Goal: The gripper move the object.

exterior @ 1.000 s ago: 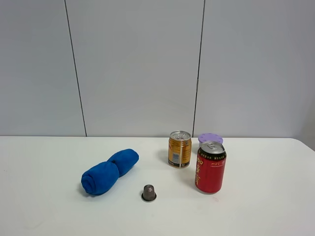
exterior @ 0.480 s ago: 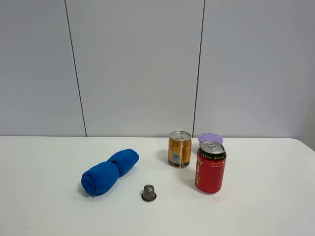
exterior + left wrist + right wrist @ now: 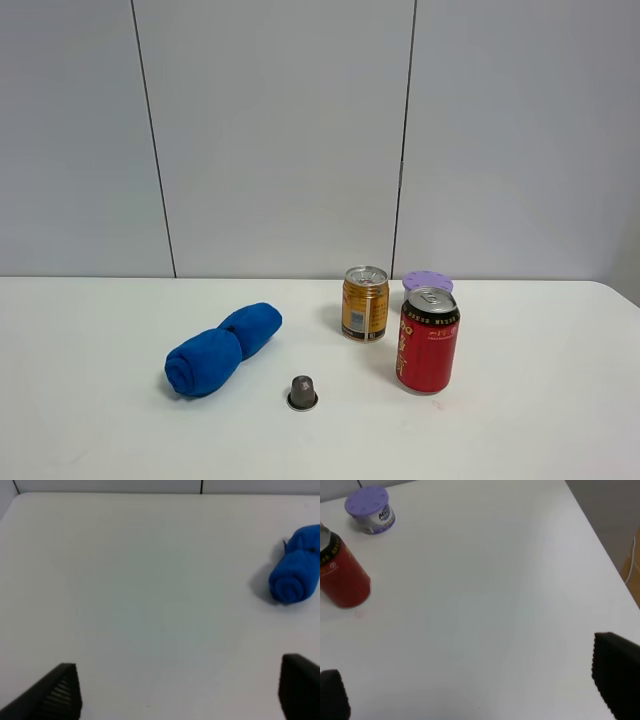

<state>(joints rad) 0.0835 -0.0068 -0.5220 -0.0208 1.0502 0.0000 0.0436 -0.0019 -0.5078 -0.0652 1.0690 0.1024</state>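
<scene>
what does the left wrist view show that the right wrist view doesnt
Only the left wrist view shows the blue rolled cloth, lying apart from its gripper. Only the right wrist view shows the red can standing upright, the purple-lidded container beyond it, and the table's edge. Both share the bare white table and a pair of black fingers set wide apart, holding nothing. Neither shows the gold can.

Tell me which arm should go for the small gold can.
Right, probably. The gold can stands right of centre, beside the red can, which the right wrist view shows near the open right gripper. The left gripper sees only the blue rolled cloth.
</scene>
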